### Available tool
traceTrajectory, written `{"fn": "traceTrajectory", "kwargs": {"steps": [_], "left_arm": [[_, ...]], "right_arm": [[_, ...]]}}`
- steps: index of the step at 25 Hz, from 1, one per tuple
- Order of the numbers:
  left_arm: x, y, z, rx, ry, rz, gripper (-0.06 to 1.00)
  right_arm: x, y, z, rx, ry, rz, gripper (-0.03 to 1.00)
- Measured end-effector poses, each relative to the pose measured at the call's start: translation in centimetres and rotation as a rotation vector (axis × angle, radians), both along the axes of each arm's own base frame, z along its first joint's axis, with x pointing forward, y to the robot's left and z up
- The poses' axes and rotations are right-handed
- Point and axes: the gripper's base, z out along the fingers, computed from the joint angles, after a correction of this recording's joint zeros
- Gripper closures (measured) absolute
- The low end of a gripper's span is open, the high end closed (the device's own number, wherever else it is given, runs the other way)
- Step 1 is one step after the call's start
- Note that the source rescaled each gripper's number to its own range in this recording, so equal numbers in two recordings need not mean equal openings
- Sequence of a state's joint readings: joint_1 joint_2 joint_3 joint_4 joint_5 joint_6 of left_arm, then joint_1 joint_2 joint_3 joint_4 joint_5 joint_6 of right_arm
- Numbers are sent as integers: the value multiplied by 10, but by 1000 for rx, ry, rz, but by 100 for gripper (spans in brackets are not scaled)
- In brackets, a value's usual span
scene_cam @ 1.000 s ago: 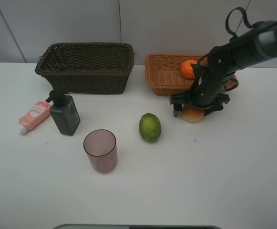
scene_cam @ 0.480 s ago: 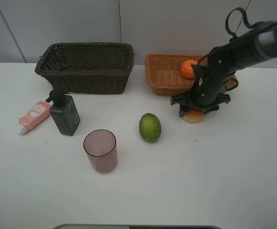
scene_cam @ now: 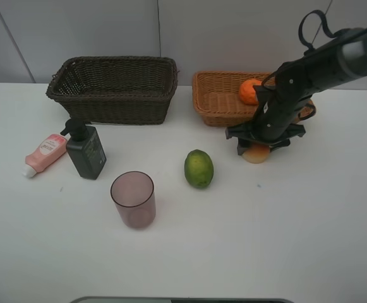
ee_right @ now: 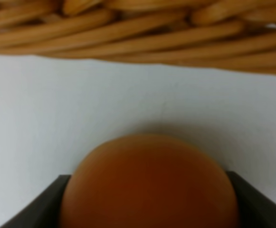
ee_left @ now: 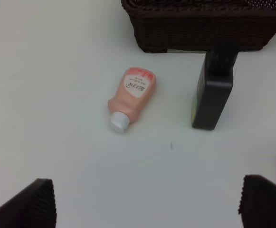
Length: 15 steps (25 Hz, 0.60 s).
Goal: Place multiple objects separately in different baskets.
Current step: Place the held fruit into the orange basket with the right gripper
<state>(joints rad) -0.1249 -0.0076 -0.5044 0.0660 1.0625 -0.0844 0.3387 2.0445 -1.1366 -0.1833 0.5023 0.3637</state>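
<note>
While the white desk (scene_cam: 309, 240) is carrying everything, the deep dark brown basket (scene_cam: 117, 107) is standing at its far edge toward the left. The shallower tan basket (scene_cam: 216, 117) is standing beside it toward the right. The pinkish cup (scene_cam: 133, 199) is standing upright nearer the front edge, and the dark green pump bottle (scene_cam: 86, 150) is standing just in front of the dark basket. The green lime (scene_cam: 199, 168) is lying about in the middle of the desk. The pink tube (scene_cam: 45, 152) is lying flat just beside the bottle, on the side of the left edge. The orange (scene_cam: 250, 91) is already sitting inside the tan basket.

The peach-like fruit (scene_cam: 256, 154) seems to be resting on the desk just in front of this basket's front wall, and the right fingers (ee_right: 259, 202) are clenching it from both sides. The left fingers (ee_left: 31, 206) are hanging released above the tube and bottle, holding nothing.

I am judging that the coming move is turning on one relation: the tan basket is lying just behind the grasped fruit. The right arm is therefore the nearer one and is probably needing only a lift over the rim. The fruit is round, so no long axis is mattering.
</note>
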Motion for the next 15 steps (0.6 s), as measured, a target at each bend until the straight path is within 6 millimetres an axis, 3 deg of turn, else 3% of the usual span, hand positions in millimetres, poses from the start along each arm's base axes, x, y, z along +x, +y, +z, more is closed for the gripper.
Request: {"fn": "traceTrajectory", "kwargs": {"steps": [9,15], "left_arm": [[0,0,0,0,0,0,-5],[0,0,0,0,0,0,-5]], "right_arm": [[0,0,2,1,1,-1,90],[-11,-5,30,-23,46,-22,90]]}}
